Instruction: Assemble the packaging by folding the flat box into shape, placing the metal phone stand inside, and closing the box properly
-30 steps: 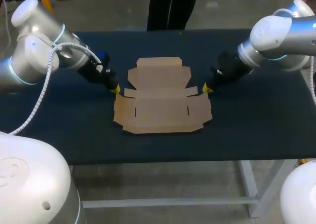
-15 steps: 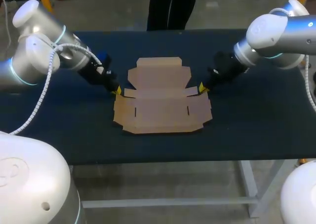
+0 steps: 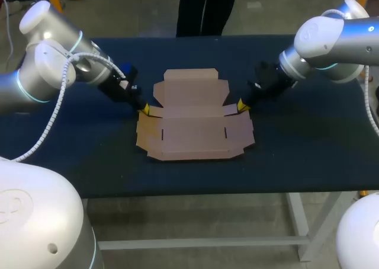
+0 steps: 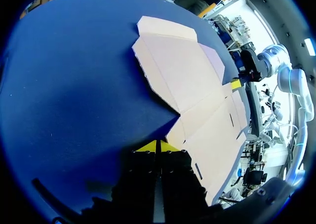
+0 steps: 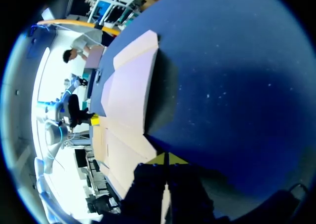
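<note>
The flat brown cardboard box [image 3: 192,127] lies unfolded in the middle of the dark blue table [image 3: 308,150]. My left gripper [image 3: 145,109] is shut with nothing in it, its yellow tips low at the box's left side flap. My right gripper [image 3: 241,106] is shut and holds nothing, at the right side flap. In the left wrist view the shut tips [image 4: 157,146] meet the edge of the box [image 4: 187,81], with the other gripper [image 4: 236,84] across it. In the right wrist view the tips [image 5: 165,158] sit at the edge of the box [image 5: 128,86]. No phone stand is in view.
Bare blue tabletop surrounds the box on all sides. The table's front edge [image 3: 195,193] runs close below the box.
Both grippers have slid inward toward the box, the left to the right and the right to the left, and now reach its side flaps. The box has stayed in place.
</note>
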